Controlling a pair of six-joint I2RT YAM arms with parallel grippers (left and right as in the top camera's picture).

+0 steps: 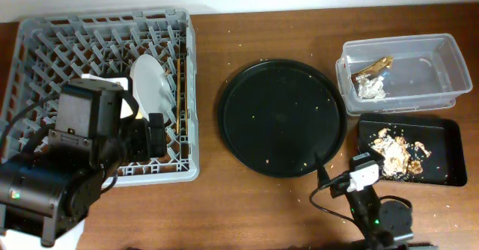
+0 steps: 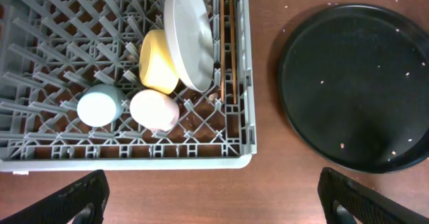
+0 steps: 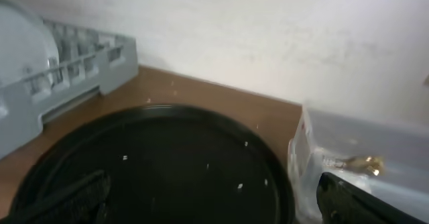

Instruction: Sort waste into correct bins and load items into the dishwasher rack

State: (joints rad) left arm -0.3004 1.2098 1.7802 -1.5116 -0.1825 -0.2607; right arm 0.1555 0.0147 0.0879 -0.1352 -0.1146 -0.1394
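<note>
The grey dishwasher rack (image 1: 45, 48) stands at the left and holds the pale plate (image 2: 190, 36) on edge, the yellow bowl (image 2: 158, 62), the pink cup (image 2: 154, 110), the blue cup (image 2: 98, 105) and the chopsticks (image 2: 224, 49). The clear tub (image 1: 441, 63) at the back right holds the brown-gold wrapper (image 1: 374, 65) and silvery paper (image 1: 370, 89). The flat black tray (image 1: 441, 134) holds beige food scraps (image 1: 394, 153). My left gripper (image 2: 211, 204) is open and empty over bare table in front of the rack. My right gripper (image 3: 211, 200) is open and empty, low at the round tray's near edge.
A big round black tray (image 1: 281, 117) with a few crumbs lies mid-table between the rack and the bins. Crumbs are scattered on the brown table (image 1: 209, 205). A white wall (image 3: 268, 36) runs behind the table.
</note>
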